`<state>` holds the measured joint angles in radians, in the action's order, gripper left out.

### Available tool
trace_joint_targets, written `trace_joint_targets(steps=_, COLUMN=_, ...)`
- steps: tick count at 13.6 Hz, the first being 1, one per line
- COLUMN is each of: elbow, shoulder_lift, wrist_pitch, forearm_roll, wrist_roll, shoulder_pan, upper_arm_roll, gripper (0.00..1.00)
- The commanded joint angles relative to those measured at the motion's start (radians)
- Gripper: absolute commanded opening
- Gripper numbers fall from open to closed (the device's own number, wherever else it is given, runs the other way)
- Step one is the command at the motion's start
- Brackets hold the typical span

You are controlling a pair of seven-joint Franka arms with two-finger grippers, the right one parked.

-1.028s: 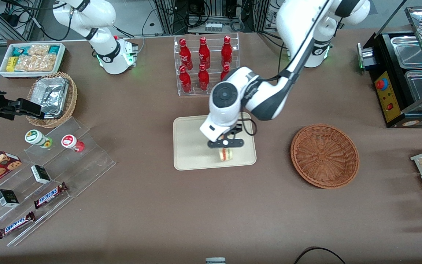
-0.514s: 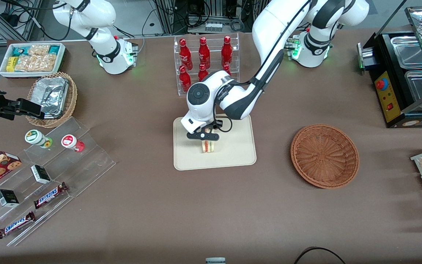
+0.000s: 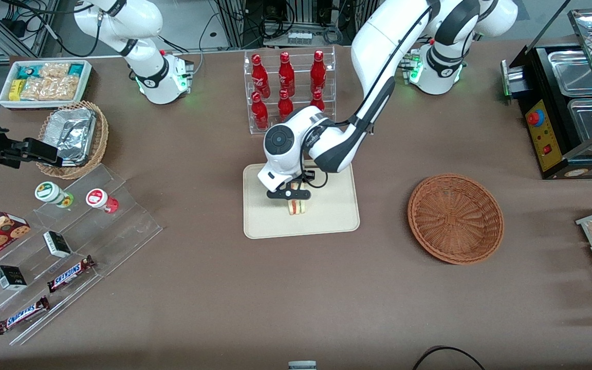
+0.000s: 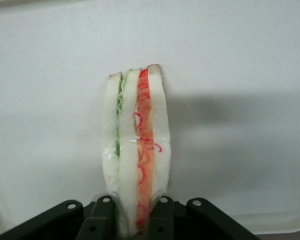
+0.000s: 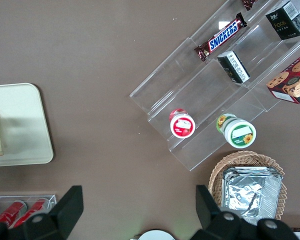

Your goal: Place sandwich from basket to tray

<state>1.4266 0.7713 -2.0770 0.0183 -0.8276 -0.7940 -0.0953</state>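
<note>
The left arm reaches down with its claw (image 3: 291,200) pointing downward, fingers (image 4: 102,220) clamped together.

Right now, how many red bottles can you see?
6 bottles: three in the rack's farther row, three in its nearer row; the arm may hide more. The jaws hold the sandwich over the tray.

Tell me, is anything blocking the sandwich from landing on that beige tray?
Nothing visible is. The tool is shut on the sandwich directly above the tray, and the wrist view shows only bare tray surface beneath the sandwich. The basket sits apart, toward the working arm's end.
</note>
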Motion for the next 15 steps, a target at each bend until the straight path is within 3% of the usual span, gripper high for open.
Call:
trace_joint_targets(steps=1, elbow=-0.003, shoulder_lift=0.000, wrist_pitch=0.008, forearm_roll=0.014, wrist_roll=-0.027, shoulder_pan=-0.010, upper_arm_roll=0.009, gripper=0.74)
trace_joint_targets(steps=2, elbow=-0.005, shoulder_lift=-0.001, wrist_pitch=0.012, forearm_roll=0.015, wrist_roll=-0.025, shoulder_pan=-0.010, upper_arm_roll=0.009, gripper=1.00)
trace_joint_targets(steps=7, elbow=-0.015, shoulder_lift=-0.069, wrist_pitch=0.061, forearm_roll=0.015, wrist_roll=-0.030, shoulder_pan=0.013, upper_arm_roll=0.011, gripper=1.00)
trace_joint_targets(steps=15, elbow=-0.003, shoulder_lift=-0.389, wrist_pitch=0.337, forearm_roll=0.012, wrist_roll=-0.008, shoulder_pan=0.202, upper_arm_roll=0.011, gripper=1.00)
